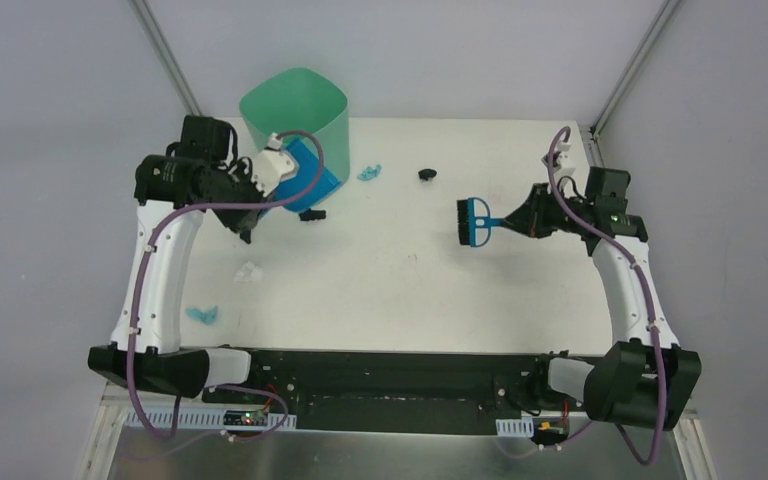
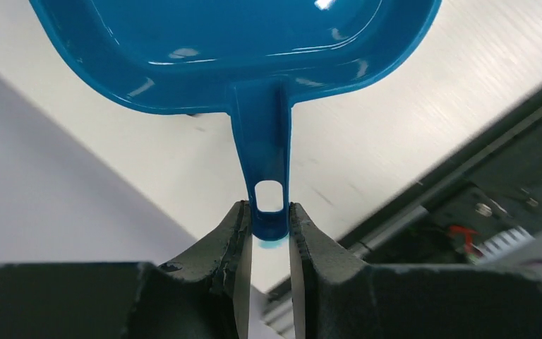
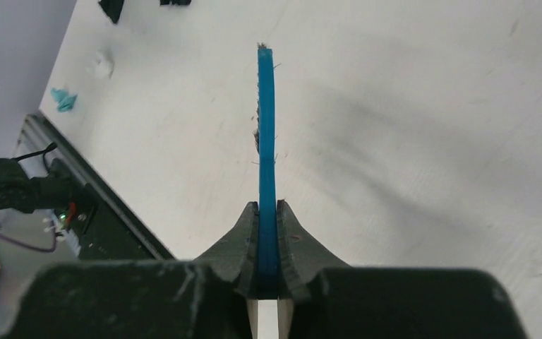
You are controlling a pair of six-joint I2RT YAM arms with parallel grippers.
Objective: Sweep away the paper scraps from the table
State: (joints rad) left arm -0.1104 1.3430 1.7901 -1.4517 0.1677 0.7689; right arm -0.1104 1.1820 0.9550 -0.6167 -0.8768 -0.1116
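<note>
Paper scraps [image 1: 202,314] lie crumpled on the smooth white table [image 1: 410,300].

Glossy blue plastic dustpan [image 2: 240,42], matt white table [image 1: 410,300], crumpled paper scraps [image 1: 202,315], smooth mint-green plastic bin [image 1: 295,120]

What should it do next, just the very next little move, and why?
Probably lower the left hand and set the blue dustpan flat on the table. The pan appears tilted up against the mint-green bin, and what shows of its inside looks empty. Paper scraps lie scattered on the table, and the right hand holds the hand brush ready.
</note>
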